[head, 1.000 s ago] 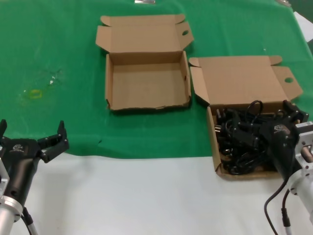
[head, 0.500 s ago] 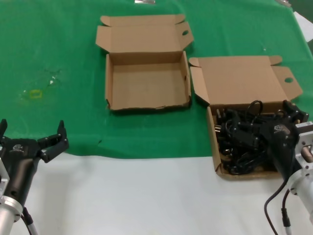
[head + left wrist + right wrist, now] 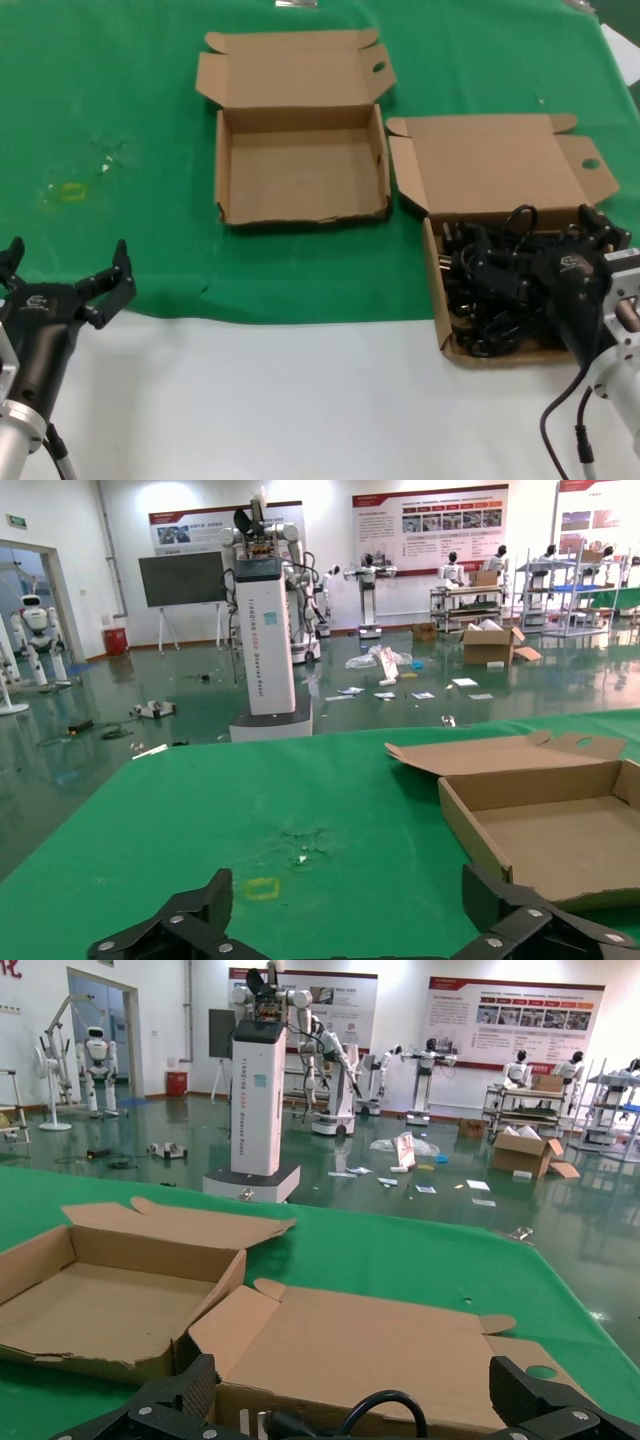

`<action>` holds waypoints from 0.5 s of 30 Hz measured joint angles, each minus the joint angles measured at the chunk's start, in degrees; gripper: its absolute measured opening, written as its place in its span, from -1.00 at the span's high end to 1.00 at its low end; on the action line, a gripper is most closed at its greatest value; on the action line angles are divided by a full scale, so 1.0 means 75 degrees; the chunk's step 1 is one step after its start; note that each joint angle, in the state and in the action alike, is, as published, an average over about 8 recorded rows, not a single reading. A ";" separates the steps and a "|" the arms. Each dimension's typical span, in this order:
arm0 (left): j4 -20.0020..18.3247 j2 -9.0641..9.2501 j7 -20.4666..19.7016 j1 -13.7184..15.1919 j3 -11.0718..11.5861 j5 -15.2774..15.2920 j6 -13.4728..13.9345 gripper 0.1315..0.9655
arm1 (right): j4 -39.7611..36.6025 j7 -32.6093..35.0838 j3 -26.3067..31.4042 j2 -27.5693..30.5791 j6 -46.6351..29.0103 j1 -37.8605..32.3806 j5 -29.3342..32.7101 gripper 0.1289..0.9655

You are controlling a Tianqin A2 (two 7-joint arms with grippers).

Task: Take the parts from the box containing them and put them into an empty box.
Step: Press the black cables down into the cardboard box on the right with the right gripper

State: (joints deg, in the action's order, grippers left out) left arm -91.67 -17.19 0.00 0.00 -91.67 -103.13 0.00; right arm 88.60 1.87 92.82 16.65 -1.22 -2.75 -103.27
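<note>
The parts are a tangle of black coiled cords filling the box containing them, which sits at the right with its lid flap lying open behind. My right gripper hangs open just over the cords with nothing clamped between its fingers. In the right wrist view one cord loop arches between the spread fingers of the right gripper. The empty box stands open at the middle back. My left gripper waits open at the near left, over the cloth's front edge; the left wrist view shows this left gripper empty.
A green cloth covers the far part of the table; bare white tabletop lies in front. A small yellow mark sits on the cloth at the left. The empty box's near corner lies behind and to the right of the left gripper.
The left gripper has closed slightly, its fingertips moving a little toward each other. The right gripper and both boxes stay as they were.
</note>
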 joint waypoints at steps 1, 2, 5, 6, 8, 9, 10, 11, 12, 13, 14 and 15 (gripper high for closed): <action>0.0000 0.0000 0.0000 0.0000 0.0000 0.0000 0.0000 -0.73 | -0.0005 -0.0001 -0.0006 0.0001 0.0002 -0.0009 -0.0002 -1.00; 0.0000 0.0000 0.0000 0.0000 0.0000 0.0000 0.0000 -0.73 | -0.0011 -0.0004 -0.0012 0.0004 0.0004 -0.0019 -0.0004 -1.00; 0.0000 0.0000 0.0000 0.0000 0.0000 0.0000 0.0000 -0.58 | -0.0037 -0.0021 -0.0023 0.0032 0.0011 -0.0059 -0.0019 -1.00; 0.0000 0.0000 0.0000 0.0000 0.0000 0.0000 0.0000 -0.53 | -0.0048 -0.0027 -0.0027 0.0048 0.0010 -0.0076 -0.0023 -1.00; 0.0000 0.0000 0.0000 0.0000 0.0000 0.0000 0.0000 -0.43 | -0.0065 -0.0037 -0.0028 0.0097 0.0001 -0.0106 -0.0028 -1.00; 0.0000 0.0000 0.0000 0.0000 0.0000 0.0000 0.0000 -0.39 | -0.0071 -0.0041 -0.0023 0.0134 -0.0010 -0.0120 -0.0028 -1.00; 0.0000 0.0000 0.0000 0.0000 0.0000 0.0000 0.0000 -0.34 | -0.0074 -0.0045 -0.0014 0.0182 -0.0026 -0.0135 -0.0027 -1.00; 0.0000 0.0000 0.0000 0.0000 0.0000 0.0000 0.0000 -0.34 | -0.0076 -0.0050 -0.0001 0.0241 -0.0046 -0.0150 -0.0024 -1.00; 0.0000 0.0000 0.0000 0.0000 0.0000 0.0000 0.0000 -0.27 | -0.0074 -0.0061 0.0023 0.0317 -0.0072 -0.0168 -0.0020 -1.00; 0.0000 0.0000 0.0000 0.0000 0.0000 0.0000 0.0000 -0.20 | -0.0069 -0.0079 0.0056 0.0411 -0.0104 -0.0188 -0.0016 -1.00; 0.0000 0.0000 0.0000 0.0000 0.0000 0.0000 0.0000 -0.13 | -0.0060 -0.0105 0.0101 0.0520 -0.0141 -0.0209 -0.0011 -1.00; 0.0000 0.0000 0.0000 0.0000 0.0000 0.0000 0.0000 -0.07 | -0.0046 -0.0141 0.0164 0.0656 -0.0189 -0.0236 -0.0002 -1.00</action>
State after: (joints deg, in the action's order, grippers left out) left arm -91.67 -17.19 0.00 0.00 -91.68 -103.13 0.00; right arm 88.26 0.82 94.05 21.56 -2.64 -4.52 -103.29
